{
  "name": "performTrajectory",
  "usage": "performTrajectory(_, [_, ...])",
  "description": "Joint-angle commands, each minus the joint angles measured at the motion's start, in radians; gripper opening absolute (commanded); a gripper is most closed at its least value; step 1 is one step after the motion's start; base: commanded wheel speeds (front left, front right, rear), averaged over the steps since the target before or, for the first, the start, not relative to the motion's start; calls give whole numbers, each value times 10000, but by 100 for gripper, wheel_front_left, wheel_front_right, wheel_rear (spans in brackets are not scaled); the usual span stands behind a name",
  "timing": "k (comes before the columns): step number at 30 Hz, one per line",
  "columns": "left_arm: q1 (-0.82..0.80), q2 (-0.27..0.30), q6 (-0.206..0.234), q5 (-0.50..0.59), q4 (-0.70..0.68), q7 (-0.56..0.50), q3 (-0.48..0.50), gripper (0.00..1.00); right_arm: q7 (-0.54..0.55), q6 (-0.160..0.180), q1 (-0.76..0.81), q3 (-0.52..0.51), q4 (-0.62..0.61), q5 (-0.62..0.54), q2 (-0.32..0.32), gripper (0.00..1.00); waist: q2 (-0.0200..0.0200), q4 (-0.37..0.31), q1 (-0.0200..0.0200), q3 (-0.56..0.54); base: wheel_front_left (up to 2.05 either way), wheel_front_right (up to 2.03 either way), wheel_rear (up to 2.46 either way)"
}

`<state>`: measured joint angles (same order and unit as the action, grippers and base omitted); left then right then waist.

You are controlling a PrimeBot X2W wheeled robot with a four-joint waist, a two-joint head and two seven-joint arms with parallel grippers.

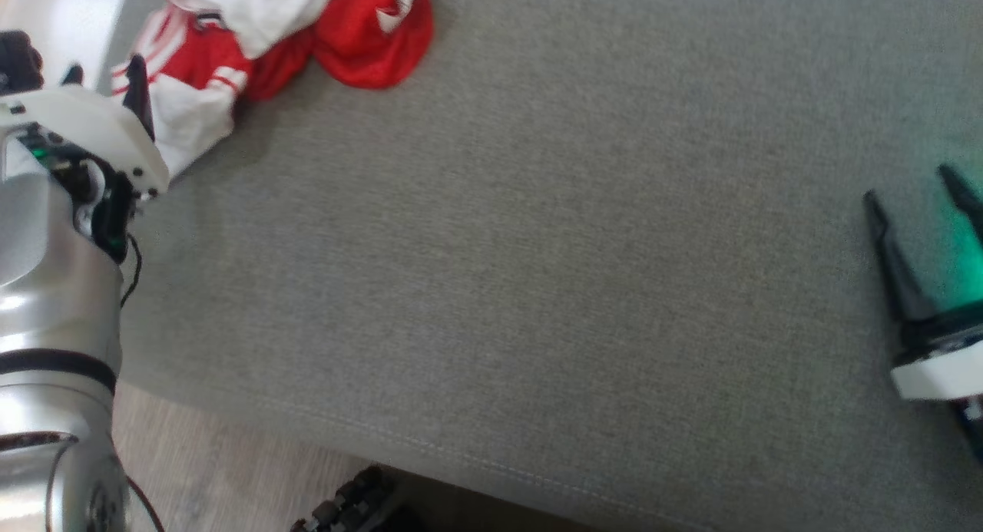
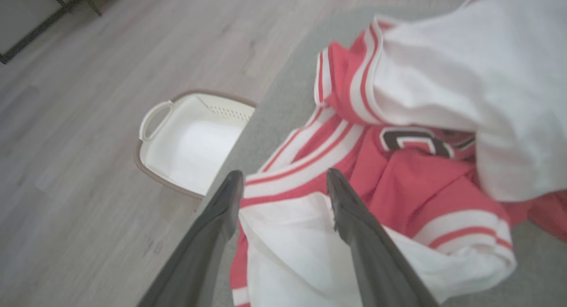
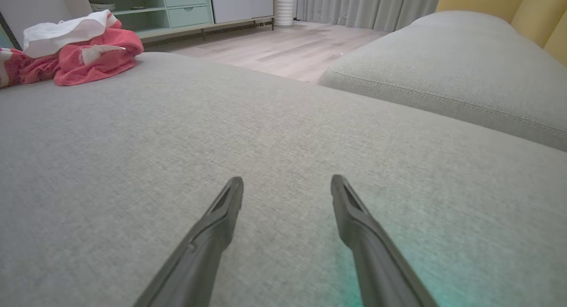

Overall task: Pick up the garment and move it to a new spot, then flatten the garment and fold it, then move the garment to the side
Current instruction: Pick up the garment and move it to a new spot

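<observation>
Red-and-white garment [image 1: 230, 48] lies crumpled at the far left of the grey cushion [image 1: 537, 248].
The left pincer [image 2: 283, 178] hangs open over the garment's near edge, fingers either side of a white fold; the right pincer [image 3: 287, 185], open and empty, is well apart over bare cushion at the right.
</observation>
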<state>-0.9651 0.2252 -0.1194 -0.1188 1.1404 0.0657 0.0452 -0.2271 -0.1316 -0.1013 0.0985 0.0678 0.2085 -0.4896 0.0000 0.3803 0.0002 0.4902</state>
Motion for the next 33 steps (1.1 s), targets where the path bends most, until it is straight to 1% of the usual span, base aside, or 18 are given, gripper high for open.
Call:
performTrajectory(1, [-383,740,4,-126,193,-78,249,100,99,9,-34,-33,-340,46,-404,100,0,-293,-2,515,0,0,0])
performTrajectory(6, [-557,896,49,-255,983,-189,273,100,270,9,-34,-255,-794,42,-519,100,0,-513,-2,872,0,0,0])
performTrajectory(12, [-545,833,56,-490,1261,-230,364,100,376,9,-55,-412,-1096,36,-518,100,0,-657,-2,1124,0,0,0])
performTrajectory(13, [-526,797,34,-536,1291,-232,358,90,383,9,-49,-439,-1122,32,-509,100,0,-674,-2,1142,0,0,0])
performTrajectory(14, [-519,781,13,-598,1304,-112,372,26,386,9,-44,-462,-1138,25,-495,100,0,-687,-2,1155,0,0,0])
performTrajectory(15, [-517,781,-2,-637,1313,26,372,0,387,9,-46,-479,-1148,13,-470,100,0,-703,-2,1158,0,0,0])
performTrajectory(18, [-542,783,-42,-665,1219,812,281,0,311,9,-89,-470,-1065,-18,-312,100,0,-745,-2,981,0,0,0])
performTrajectory(20, [-616,886,-56,-631,1040,1423,200,0,207,9,-162,-357,-931,-16,-140,100,0,-799,-2,712,0,0,0])
performTrajectory(22, [-709,1072,-71,-594,774,1749,119,0,86,9,-291,-176,-710,-12,74,100,0,-899,-2,379,0,0,0])
performTrajectory(26, [-892,1560,-94,-310,-103,1944,-251,0,-181,9,-677,275,-74,29,676,100,0,-1233,-2,-500,0,0,0])
performTrajectory(28, [-933,1775,-103,-228,-825,1953,-414,0,-272,9,-812,467,316,65,1022,100,0,-1445,-2,-1011,0,0,0])
performTrajectory(31, [-885,2030,-108,-242,-1838,1957,-840,0,-333,9,-931,692,854,137,1551,100,0,-1856,-2,-1841,0,0,0])
performTrajectory(33, [-863,2184,-109,-326,-2392,1958,-1232,0,-339,9,-945,692,930,175,1913,100,0,-2147,-2,-2364,0,0,0])
